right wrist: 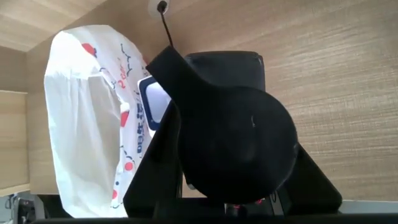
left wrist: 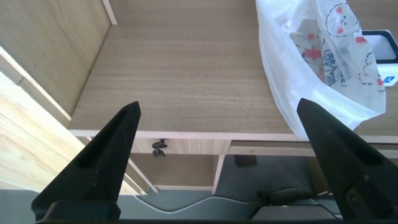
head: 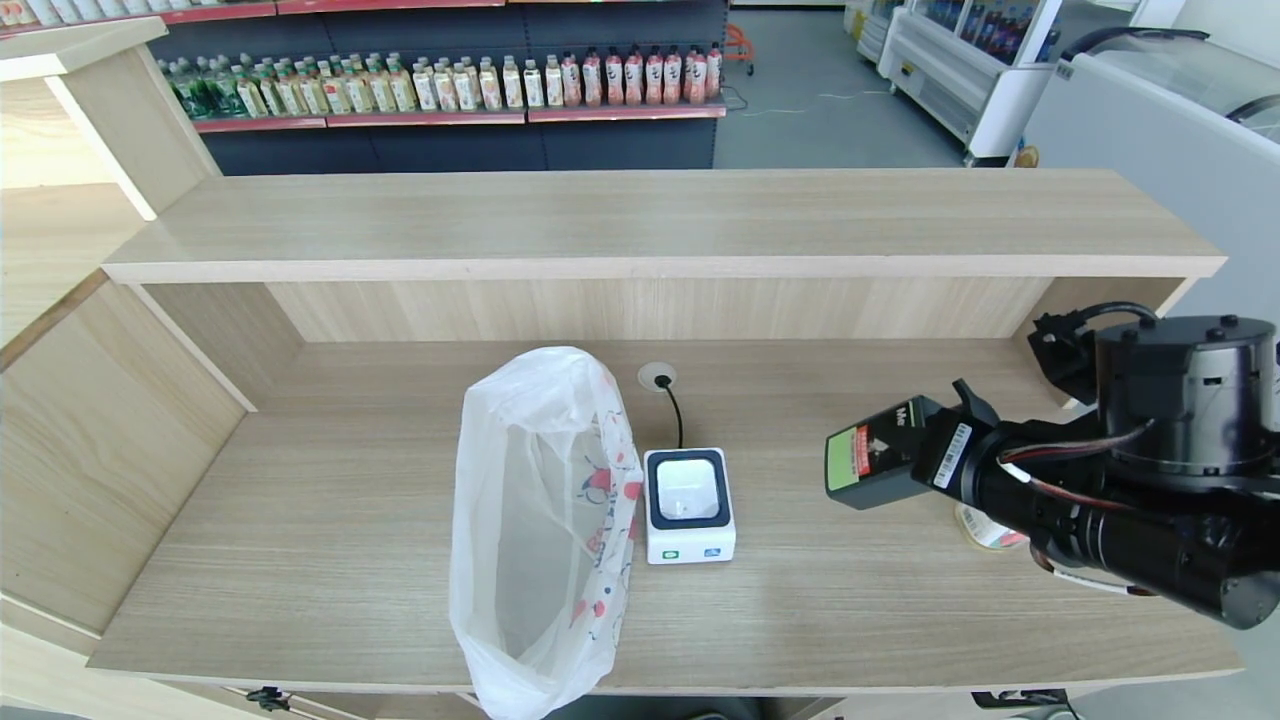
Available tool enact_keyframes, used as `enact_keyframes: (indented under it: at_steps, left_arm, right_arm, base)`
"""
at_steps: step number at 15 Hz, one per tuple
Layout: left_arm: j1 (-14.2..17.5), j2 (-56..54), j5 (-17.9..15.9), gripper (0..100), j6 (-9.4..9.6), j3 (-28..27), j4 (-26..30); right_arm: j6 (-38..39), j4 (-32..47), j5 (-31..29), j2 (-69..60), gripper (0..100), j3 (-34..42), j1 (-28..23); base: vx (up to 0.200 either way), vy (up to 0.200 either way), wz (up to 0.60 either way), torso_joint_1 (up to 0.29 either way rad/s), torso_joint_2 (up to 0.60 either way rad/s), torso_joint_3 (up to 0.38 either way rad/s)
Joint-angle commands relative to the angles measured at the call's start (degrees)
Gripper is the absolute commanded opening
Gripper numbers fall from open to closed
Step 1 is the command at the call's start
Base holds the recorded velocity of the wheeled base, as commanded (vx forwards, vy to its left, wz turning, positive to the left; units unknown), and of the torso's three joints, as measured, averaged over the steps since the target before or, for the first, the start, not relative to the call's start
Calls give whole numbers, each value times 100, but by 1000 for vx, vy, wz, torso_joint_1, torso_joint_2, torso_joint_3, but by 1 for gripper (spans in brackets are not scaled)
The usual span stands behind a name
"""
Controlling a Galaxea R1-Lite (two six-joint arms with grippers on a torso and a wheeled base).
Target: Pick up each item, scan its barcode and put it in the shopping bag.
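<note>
My right gripper point(head: 940, 452) is shut on a black container point(head: 875, 455) with a green and red label, held above the counter to the right of the scanner. In the right wrist view the container's round black end point(right wrist: 239, 134) sits between the gripper's fingers point(right wrist: 155, 162). The white scanner point(head: 688, 505) with its dark window lies flat at mid-counter, its cable running to a hole behind it. A translucent white shopping bag point(head: 540, 520) stands open just left of the scanner. My left gripper point(left wrist: 219, 109) is open and holds nothing, above the counter's front edge, with the bag point(left wrist: 323, 56) off to one side.
A small white item with a red-trimmed label point(head: 985, 527) lies on the wooden counter point(head: 300, 520) under my right arm. A raised shelf point(head: 650, 220) runs along the back and a side wall point(head: 110, 440) closes the left. Bare counter lies left of the bag.
</note>
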Motion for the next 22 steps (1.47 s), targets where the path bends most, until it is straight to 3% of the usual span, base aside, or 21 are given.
enact_keyframes:
  at_steps: [1,7,14,17,22]
  left_arm:
    - [4,-2,1,100,8,1,4]
    - [4,-2,1,100,-9,1,-5]
    - [4,-2,10,100,-1,1,4]
    - [-5,-2,1,100,-1,1,4]
    - [4,-2,1,100,-9,1,4]
  right_arm:
    - [-10,-6,1,73,0,8,3]
    - [-1,-6,-8,82,0,87,-6]
    - [-1,-15,1,100,0,78,3]
    - [-1,-23,10,100,0,43,3]
    - [-1,-50,212,372,0,-440,-6]
  base:
    - [0,0,0,0,0,0]
    - [0,0,0,0,0,0]
    - [-200,0,0,1,4,0]
    - [0,0,0,0,0,0]
    - [0,200,0,-3,-1,7]
